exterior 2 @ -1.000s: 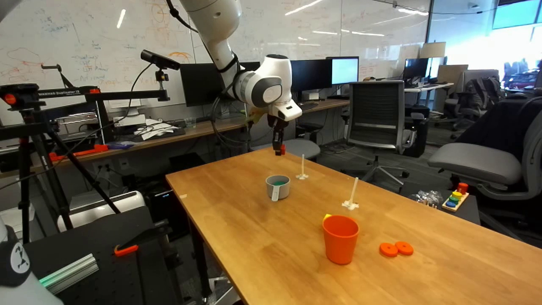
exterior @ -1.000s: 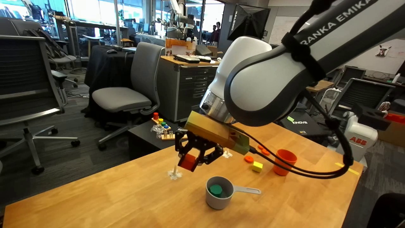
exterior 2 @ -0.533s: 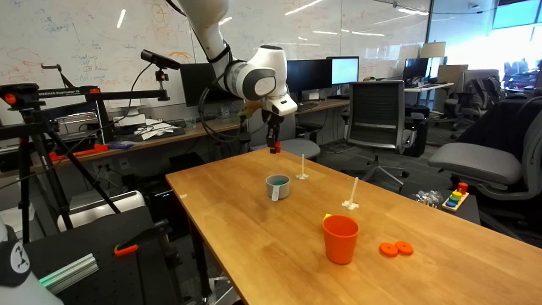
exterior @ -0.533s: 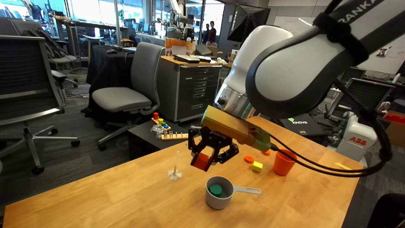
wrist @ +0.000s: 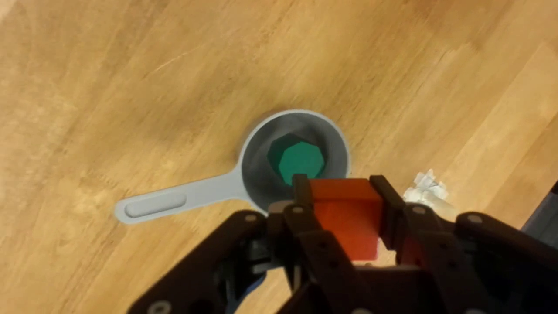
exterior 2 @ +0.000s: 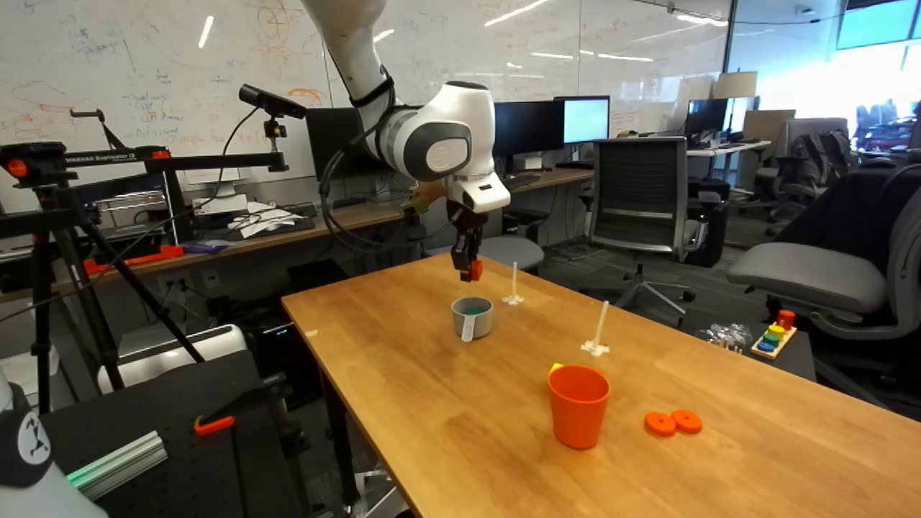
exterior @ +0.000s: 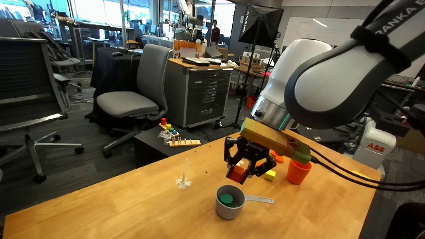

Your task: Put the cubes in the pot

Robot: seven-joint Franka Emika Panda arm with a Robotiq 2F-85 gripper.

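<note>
Inspecting an exterior view, we find the gripper [exterior: 236, 175] near centre, its fingers clamped on the red cube [exterior: 237, 173]. Below it in the frame stands the pot [exterior: 226, 212], containing the green block [exterior: 226, 199]; the yellow cube [exterior: 270, 175] lies farther right. In an exterior view, the red cube [exterior 2: 476, 270] is higher than the pot [exterior 2: 485, 324]. In the wrist view, the red cube covers the pot's lower-right rim; we judge an off-centre release could catch it there and tip it outside.

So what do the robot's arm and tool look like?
The arm is white and rounded, with dark trim, a black strap and pale letters, "RANKA E". Next come a silver ring, a yellow-orange box and black cables. The tool is black, with two jointed fingers and tiny pale lettering.
</note>
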